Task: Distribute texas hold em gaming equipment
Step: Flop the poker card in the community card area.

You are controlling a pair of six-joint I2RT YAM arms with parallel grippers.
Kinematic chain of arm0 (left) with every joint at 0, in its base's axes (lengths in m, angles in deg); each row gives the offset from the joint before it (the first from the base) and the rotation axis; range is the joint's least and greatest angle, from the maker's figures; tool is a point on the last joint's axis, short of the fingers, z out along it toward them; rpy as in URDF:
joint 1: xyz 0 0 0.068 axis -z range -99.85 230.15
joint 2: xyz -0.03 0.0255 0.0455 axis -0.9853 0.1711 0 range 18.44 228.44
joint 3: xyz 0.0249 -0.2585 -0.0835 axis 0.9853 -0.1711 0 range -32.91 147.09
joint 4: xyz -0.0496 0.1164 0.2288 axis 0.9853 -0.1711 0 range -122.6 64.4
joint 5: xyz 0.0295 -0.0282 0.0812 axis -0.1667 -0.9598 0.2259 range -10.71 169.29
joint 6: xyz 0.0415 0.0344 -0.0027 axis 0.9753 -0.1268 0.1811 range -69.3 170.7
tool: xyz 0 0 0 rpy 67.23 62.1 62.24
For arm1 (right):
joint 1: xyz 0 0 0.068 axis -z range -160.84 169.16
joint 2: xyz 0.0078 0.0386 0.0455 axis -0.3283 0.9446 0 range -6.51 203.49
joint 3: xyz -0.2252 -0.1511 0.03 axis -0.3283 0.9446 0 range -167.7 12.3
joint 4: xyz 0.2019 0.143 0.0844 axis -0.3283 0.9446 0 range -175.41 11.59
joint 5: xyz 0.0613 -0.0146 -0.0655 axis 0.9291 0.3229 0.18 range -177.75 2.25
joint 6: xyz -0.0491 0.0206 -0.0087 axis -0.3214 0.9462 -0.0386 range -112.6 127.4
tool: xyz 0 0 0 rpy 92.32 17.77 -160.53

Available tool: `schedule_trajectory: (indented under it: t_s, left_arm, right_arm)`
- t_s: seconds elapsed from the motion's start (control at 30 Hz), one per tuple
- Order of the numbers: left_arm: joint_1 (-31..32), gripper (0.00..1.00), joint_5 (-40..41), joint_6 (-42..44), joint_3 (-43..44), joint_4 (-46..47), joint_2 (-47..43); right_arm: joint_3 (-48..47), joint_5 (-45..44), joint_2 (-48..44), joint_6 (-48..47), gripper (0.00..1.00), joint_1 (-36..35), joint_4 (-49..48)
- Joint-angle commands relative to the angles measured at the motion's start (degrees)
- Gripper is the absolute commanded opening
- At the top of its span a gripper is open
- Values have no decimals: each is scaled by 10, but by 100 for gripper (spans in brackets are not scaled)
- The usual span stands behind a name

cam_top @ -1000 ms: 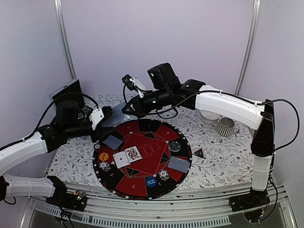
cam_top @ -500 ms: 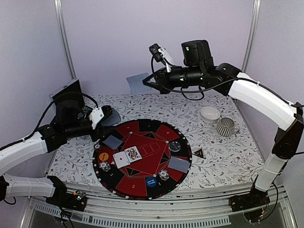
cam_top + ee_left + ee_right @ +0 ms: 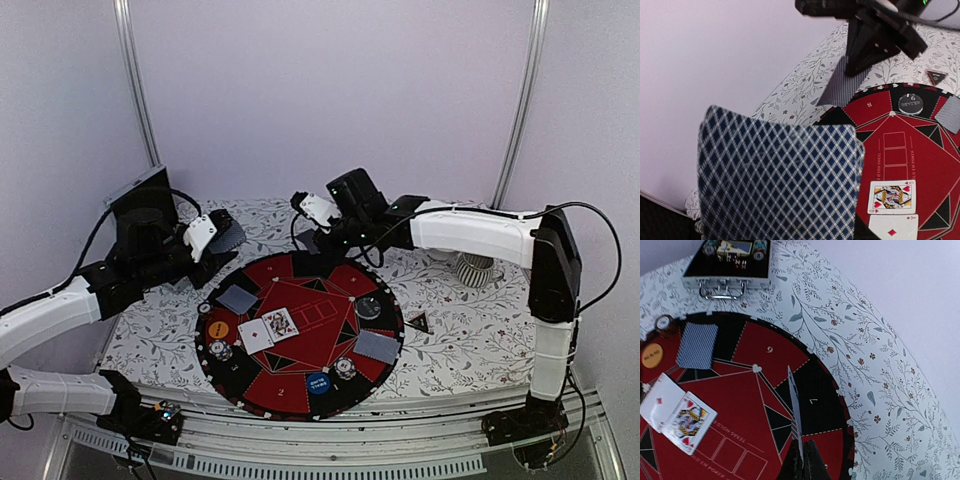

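Observation:
My left gripper (image 3: pixel 212 240) is shut on a deck of blue-backed cards (image 3: pixel 228 233), held above the table left of the round red-black poker mat (image 3: pixel 300 395). The deck (image 3: pixel 780 180) fills the lower left and middle of the left wrist view and hides the fingers. My right gripper (image 3: pixel 312 243) is shut on a single card (image 3: pixel 796 410), seen edge-on well above the mat's far black segment. That card (image 3: pixel 839 86) also shows in the left wrist view. On the mat lie face-down cards (image 3: pixel 237 298) (image 3: pixel 377 346), two face-up cards (image 3: pixel 268 330), an orange disc (image 3: pixel 217 327), a blue disc (image 3: pixel 317 382) and chips (image 3: pixel 220 350) (image 3: pixel 345 368) (image 3: pixel 370 306).
A black-red triangle marker (image 3: pixel 418 322) lies on the cloth right of the mat. A ribbed grey cup (image 3: pixel 475 267) stands at the back right, partly behind the right arm. An open metal case (image 3: pixel 727 262) with chips stands at the far left, behind my left arm.
My right gripper took a card from the deck at the left gripper, lifted it high, then came down with it toward the mat's far edge. The left gripper rose slightly with the deck.

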Motion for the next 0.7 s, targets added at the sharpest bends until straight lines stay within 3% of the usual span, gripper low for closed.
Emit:
schedule_trajectory:
  t_s: [0.0,0.17,0.27,0.4,0.53,0.67]
  left_arm:
    - [-10,43,51,-26,20,25,13]
    - [-19,43,53,-33,21,28,14]
    - [-19,43,47,-33,21,28,15]
    - [-20,43,48,-32,21,27,15]
    - [-20,43,41,-33,23,23,16]
    - [-20,43,40,-33,23,21,16]
  right_arm:
    - [6,-97,53,-133,2,-21,-98]
    - [64,-190,116,-304,1,-69,-236]
    - [92,-203,140,-380,1,-83,-251]
    - [122,-179,136,-390,2,-85,-224]
    - [107,-61,126,-371,2,-88,-103]
    - [99,-34,136,-358,2,-91,-59]
